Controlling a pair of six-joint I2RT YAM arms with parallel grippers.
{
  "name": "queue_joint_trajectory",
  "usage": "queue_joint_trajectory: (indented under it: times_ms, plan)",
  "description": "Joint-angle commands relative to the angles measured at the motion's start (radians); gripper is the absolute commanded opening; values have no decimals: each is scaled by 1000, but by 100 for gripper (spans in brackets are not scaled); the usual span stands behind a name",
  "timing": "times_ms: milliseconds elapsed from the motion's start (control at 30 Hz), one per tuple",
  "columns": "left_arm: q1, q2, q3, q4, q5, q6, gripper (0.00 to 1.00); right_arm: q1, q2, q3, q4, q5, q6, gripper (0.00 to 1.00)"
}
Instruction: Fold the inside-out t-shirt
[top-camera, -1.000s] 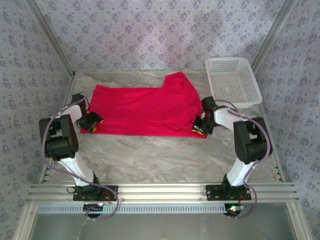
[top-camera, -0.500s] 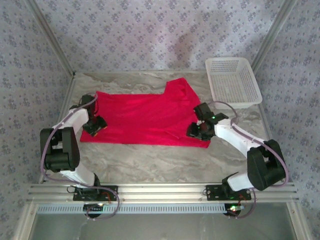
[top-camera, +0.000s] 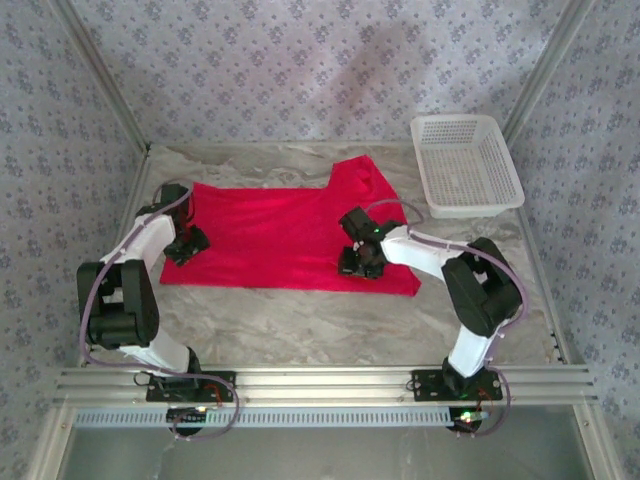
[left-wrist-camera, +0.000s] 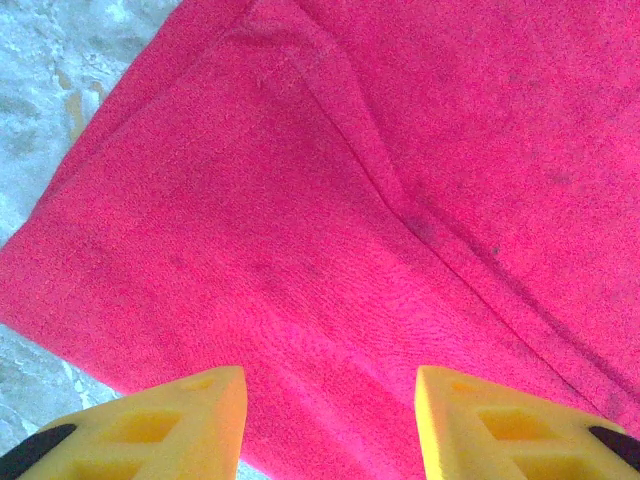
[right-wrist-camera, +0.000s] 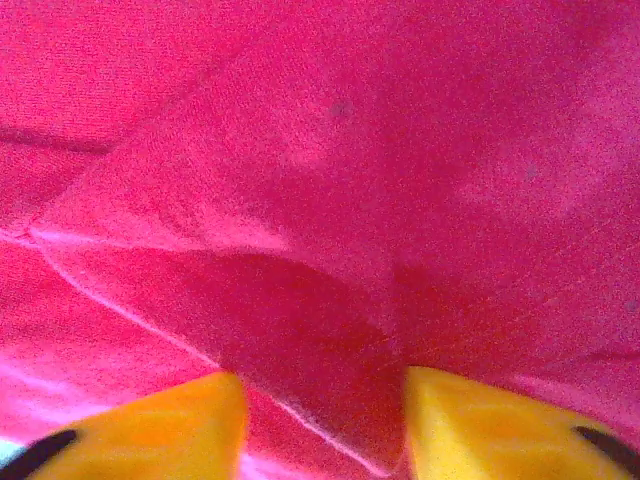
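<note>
**Left pincer** (left-wrist-camera: 328, 400): jaws apart, with only flat cloth beneath them. It hovers low over the left edge of the shirt (top-camera: 270, 230), where a seam (left-wrist-camera: 380, 170) runs away from it. It is probably stationed there to take or steady that side while the other is worked.

**Right pincer** (right-wrist-camera: 322, 395): jaws apart, with a raised fold (right-wrist-camera: 300, 330) of red cloth lying between them. Whether they nip it I cannot tell. Seen from above, it sits on the near right part of the shirt, a likely spot for lifting that side across.

**Shirt:** it lies spread and mostly flat across the middle of the desk (top-camera: 300, 310), long side running left to right, with one flap reaching toward the far edge. No completed folding shows, so the task looks barely begun.

**Basket** (top-camera: 465, 160): white, far right, apart from the shirt and out of the working area.

**Count:** two pincers, one shirt, one basket.
</note>
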Motion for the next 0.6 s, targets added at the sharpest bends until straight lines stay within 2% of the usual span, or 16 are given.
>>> queue_joint_trajectory:
  times_ms: [0,100,233,333,400,500,567]
  plan:
    - [-7,-30,-13,-24,-7,17,48,-2,21,50,-39,29,10,29]
    - [-7,-30,-8,-28,-4,15,48,-1,20,100,-99,62,-8,13]
    - [-8,-31,-8,-21,-3,12,47,-1,66,270,-252,168,-74,9]
    - [-11,-23,-9,-16,1,9,47,-2,150,423,-343,274,-201,8]
    - [-20,-14,-8,-12,4,7,47,-4,221,508,-347,342,-277,9]
    - [-35,0,-9,-8,1,7,47,-18,322,624,-333,377,-353,13]
    - [-47,9,-8,-5,0,4,47,-28,369,692,-339,372,-366,29]
